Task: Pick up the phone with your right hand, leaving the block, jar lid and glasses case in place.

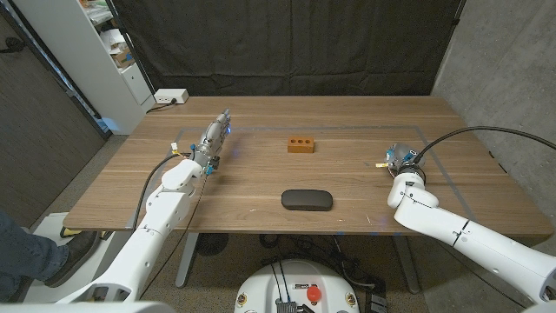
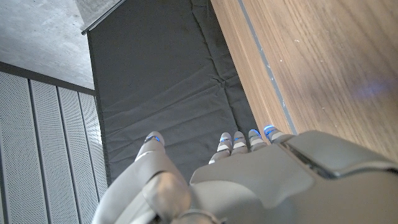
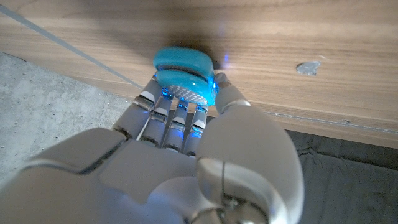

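Note:
My right hand [image 1: 401,160] is at the right of the table, its fingertips and thumb closed around a turquoise jar lid [image 3: 183,73] that touches the wood. The lid is hidden by the hand in the head view. A brown block [image 1: 301,145] with three holes lies at the table's middle, toward the back. A dark oval glasses case [image 1: 307,200] lies near the front edge, left of my right arm. My left hand [image 1: 213,141] stands at the left with its fingers [image 2: 239,139] stretched out and nothing in it.
Thin blue tape lines [image 1: 347,128] mark a rectangle on the wooden table [image 1: 261,178]. A small pale speck [image 3: 308,65] lies on the wood near the lid. A white power strip [image 1: 170,96] sits on the back left corner, by a shelf [image 1: 113,43].

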Controlling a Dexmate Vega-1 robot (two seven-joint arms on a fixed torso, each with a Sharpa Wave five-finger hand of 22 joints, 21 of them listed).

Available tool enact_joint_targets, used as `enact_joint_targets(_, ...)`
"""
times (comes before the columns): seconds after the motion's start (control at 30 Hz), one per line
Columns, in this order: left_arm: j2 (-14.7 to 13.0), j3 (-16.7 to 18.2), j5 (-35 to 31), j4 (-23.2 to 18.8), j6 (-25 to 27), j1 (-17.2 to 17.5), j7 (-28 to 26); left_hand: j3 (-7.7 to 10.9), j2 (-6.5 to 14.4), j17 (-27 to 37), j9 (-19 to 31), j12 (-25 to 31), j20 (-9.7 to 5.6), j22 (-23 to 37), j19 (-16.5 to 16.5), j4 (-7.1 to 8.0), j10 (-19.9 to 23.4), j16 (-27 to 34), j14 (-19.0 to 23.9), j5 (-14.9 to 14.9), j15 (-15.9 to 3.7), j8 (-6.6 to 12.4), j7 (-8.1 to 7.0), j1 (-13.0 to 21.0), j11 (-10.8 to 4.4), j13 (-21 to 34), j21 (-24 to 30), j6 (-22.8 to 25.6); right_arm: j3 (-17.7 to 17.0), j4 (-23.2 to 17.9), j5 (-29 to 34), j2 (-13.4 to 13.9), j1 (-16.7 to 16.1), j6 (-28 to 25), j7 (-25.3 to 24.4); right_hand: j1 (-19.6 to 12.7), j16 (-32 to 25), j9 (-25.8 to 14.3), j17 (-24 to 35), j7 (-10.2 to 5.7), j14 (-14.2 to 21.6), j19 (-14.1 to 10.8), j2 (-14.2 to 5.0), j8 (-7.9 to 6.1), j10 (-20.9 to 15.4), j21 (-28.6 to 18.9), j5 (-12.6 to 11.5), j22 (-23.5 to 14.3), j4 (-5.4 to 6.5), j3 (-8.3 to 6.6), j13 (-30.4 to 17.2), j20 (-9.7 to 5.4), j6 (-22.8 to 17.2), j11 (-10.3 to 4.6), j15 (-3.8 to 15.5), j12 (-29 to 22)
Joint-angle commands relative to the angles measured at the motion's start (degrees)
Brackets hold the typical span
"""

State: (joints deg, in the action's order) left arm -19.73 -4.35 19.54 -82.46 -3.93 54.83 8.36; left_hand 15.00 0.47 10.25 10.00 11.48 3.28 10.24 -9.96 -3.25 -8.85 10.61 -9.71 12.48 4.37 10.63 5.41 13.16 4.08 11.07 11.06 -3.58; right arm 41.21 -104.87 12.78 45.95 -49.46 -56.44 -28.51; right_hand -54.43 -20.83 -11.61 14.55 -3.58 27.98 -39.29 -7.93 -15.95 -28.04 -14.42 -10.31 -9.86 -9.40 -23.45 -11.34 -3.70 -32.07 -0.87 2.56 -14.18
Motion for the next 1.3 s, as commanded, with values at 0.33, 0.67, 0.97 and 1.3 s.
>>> enact_joint_targets(0.33, 0.1, 0.1, -0.1, -0.2, -0.1, -0.3, -0.1, -0.14, 0.6, 0.3, 0.3, 0.5, 0.42, 0.2, -3.4, -0.19, -0.6, 0.1, -3.4, -0.2, -0.13, 0.15, -0.21, 0.1, -0.01, 0.2, 0.1, 0.1, -1.7, -1.4, 0.7, 0.0, -0.9, 1.3, -0.8, -0.7, -0.3, -0.3, 0.4, -0.08, 0.8, -1.3, -0.20, -0.03, -3.1, -0.3, 0.1, 0.1, 0.35, 0.06, -0.1, -2.83, -0.8, -2.47, 6.23, 0.1)
enact_joint_targets(0.67, 0.0, 0.2, 0.0, -0.7, -0.1, 0.0, -0.1, -0.17, 0.7, 0.3, 0.3, 0.5, 0.38, 0.2, -3.5, -0.22, -0.6, 0.1, -3.3, -0.2, -0.12, 0.17, -0.19, 0.1, 0.03, 0.2, 0.1, 0.2, -2.3, -3.5, 1.4, 1.1, -1.5, 0.6, -0.8, -0.9, -0.3, -0.3, 0.5, -0.12, 0.8, -1.8, -0.20, 0.06, -3.3, -0.3, 0.1, 0.1, 0.38, 0.08, -0.1, -2.75, -0.9, -2.69, 6.37, 0.2)
enact_joint_targets(0.97, 0.1, 0.7, 0.4, -0.1, -0.2, 0.3, 0.0, -0.20, 0.7, 0.3, 0.3, 0.5, 0.36, 0.2, -3.5, -0.24, -0.7, 0.1, -3.4, -0.2, -0.15, 0.15, -0.13, 0.1, -0.03, 0.2, 0.2, 0.1, -2.0, -6.2, 2.8, 2.8, -1.7, -1.1, 0.1, -0.8, -0.4, -0.3, 0.5, -0.16, 1.5, -2.3, -0.28, 0.18, -3.7, -0.2, 0.1, 0.2, 0.69, 0.13, -0.1, -2.83, -1.1, -2.68, 6.67, 0.2)
enact_joint_targets(1.3, 0.4, 0.9, 0.9, 0.2, -0.8, 0.7, 0.3, -0.23, 0.8, 0.3, 0.3, 0.6, 0.34, 0.2, -3.5, -0.28, -0.6, 0.1, -3.4, -0.2, -0.18, -0.10, -0.34, 0.1, -0.03, 0.2, 0.2, -0.5, -1.8, -9.4, 4.4, 4.4, -1.5, -3.2, 1.0, -0.7, -1.0, -0.3, 0.8, -0.22, 3.1, -2.7, -0.53, 0.29, -4.4, 0.0, 0.1, 0.2, 1.04, 0.17, -0.1, -2.69, -1.3, -2.76, 7.17, 0.1)
